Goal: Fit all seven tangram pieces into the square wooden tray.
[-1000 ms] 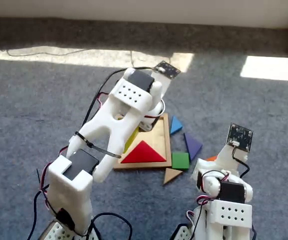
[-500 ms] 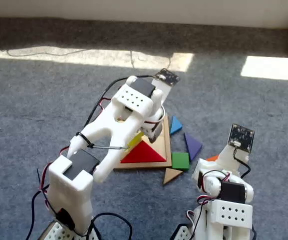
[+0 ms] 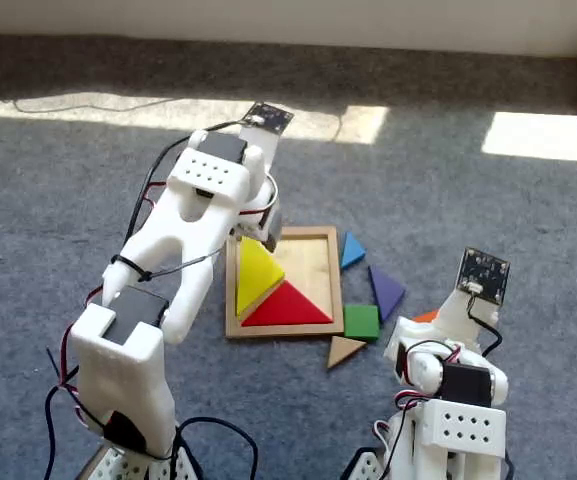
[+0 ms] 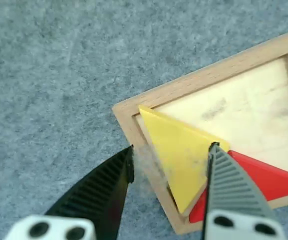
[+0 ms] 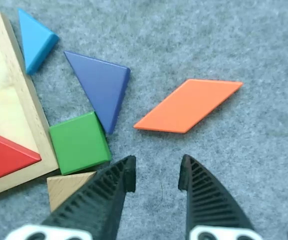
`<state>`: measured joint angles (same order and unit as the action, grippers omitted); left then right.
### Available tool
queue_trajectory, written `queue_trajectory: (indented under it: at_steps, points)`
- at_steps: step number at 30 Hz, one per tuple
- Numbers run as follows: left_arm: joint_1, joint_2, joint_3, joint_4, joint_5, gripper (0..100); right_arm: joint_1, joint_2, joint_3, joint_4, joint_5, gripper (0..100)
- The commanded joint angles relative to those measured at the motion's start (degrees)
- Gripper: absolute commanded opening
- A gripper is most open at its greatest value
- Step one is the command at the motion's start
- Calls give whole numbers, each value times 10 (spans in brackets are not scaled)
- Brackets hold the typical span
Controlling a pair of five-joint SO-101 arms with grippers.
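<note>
grey carpet [image 3: 468, 200], left pincer [image 4: 171, 149] gaping empty over yellow triangle [image 3: 256, 272] in tray [image 4: 208, 75], right pincer [image 5: 157, 160] likewise empty but over bare carpet

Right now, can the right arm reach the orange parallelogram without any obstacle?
Probably yes: the right gripper hangs open near the orange parallelogram, with only bare carpet between them.

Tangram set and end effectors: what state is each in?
wooden tray, partly filled
yellow triangle, in tray
red triangle, in tray
light blue triangle, outside tray
indigo triangle, outside tray
green square, outside tray
orange parallelogram, outside tray
plain wooden triangle, outside tray
left end effector, open
right end effector, open
</note>
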<state>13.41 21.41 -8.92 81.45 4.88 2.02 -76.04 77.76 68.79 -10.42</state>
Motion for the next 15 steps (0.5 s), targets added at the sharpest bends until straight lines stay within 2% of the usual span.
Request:
queue_trajectory:
  at_steps: [1,8,15]
  points:
    - [-26,-13,-36,-2,-4,239,0,-6,-7,-13,0,146]
    - [-65,-7,-49,-8,-4,236,0,-6,-6,-13,0,146]
    - [-62,-7,29,-112,-1,235,0,-6,-6,-13,0,146]
